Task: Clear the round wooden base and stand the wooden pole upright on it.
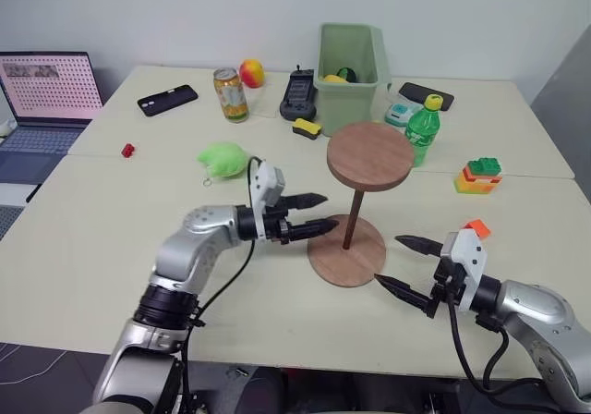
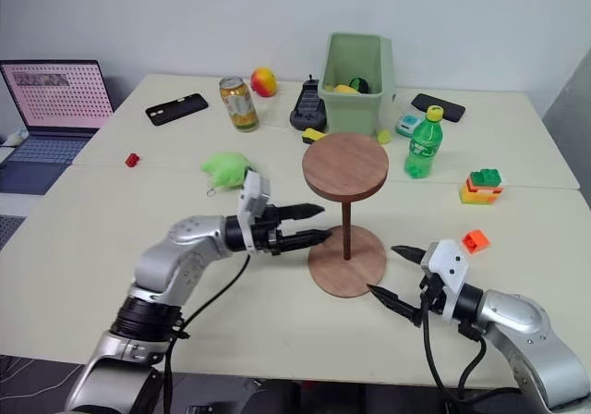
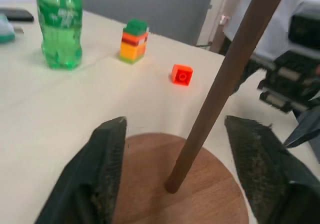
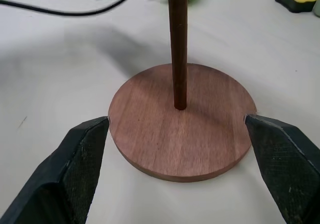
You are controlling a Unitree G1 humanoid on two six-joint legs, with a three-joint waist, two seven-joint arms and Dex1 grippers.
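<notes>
The wooden pole point(image 1: 352, 218) stands upright with its foot in the centre of the round wooden base point(image 1: 346, 259), and its fixed disc point(image 1: 369, 155) is at the top. My left gripper point(image 1: 328, 211) is open just left of the pole, level with its lower half and not touching it. In the left wrist view the pole point(image 3: 220, 84) rises between the spread fingers. My right gripper point(image 1: 389, 260) is open at the base's right edge. In the right wrist view the base point(image 4: 185, 129) lies between its fingers, bare apart from the pole.
Behind the base stand a green bin point(image 1: 351, 77), a green bottle point(image 1: 423, 129), a can point(image 1: 230, 94) and a green plush point(image 1: 223, 158). A brick stack point(image 1: 478, 175) and an orange brick point(image 1: 476, 228) lie to the right. A laptop point(image 1: 46, 100) sits far left.
</notes>
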